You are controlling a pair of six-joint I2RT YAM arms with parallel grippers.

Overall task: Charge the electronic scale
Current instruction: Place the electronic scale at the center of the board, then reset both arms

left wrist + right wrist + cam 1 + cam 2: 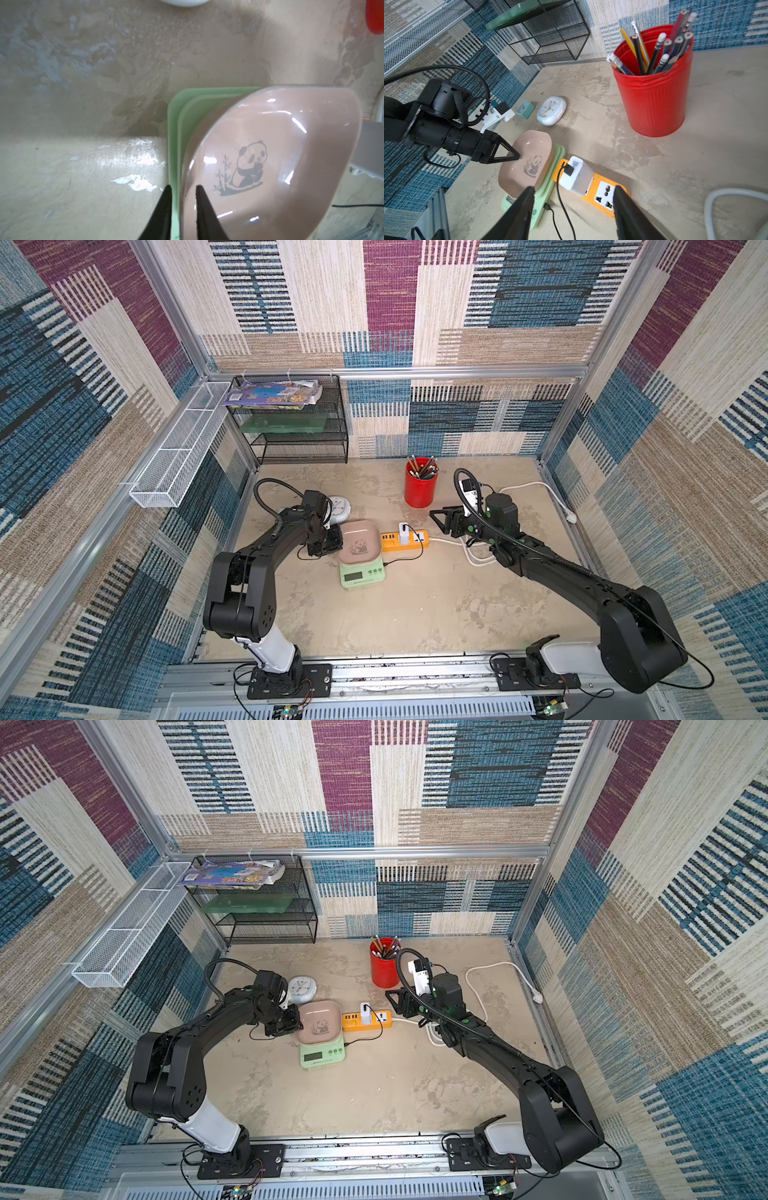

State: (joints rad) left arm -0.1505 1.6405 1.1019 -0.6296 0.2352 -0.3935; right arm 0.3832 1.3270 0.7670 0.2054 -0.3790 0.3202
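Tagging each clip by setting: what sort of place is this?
Likely a desk mock-up inside a robot test cell: carpet-patterned panels on an aluminium frame wall it in; a red pencil pot and mesh shelf rack stand on the beige table.

There are one scale (362, 576), one power strip (388, 546), one charger (404, 531), one pencil cup (420, 489), and two clocks: a white clock (551, 111) and a teal clock (525, 110).

Robot lab test cell: aluminium frame (395, 372), patterned woven walls (316, 302), black mesh shelf (299, 435), red pencil pot (420, 487).
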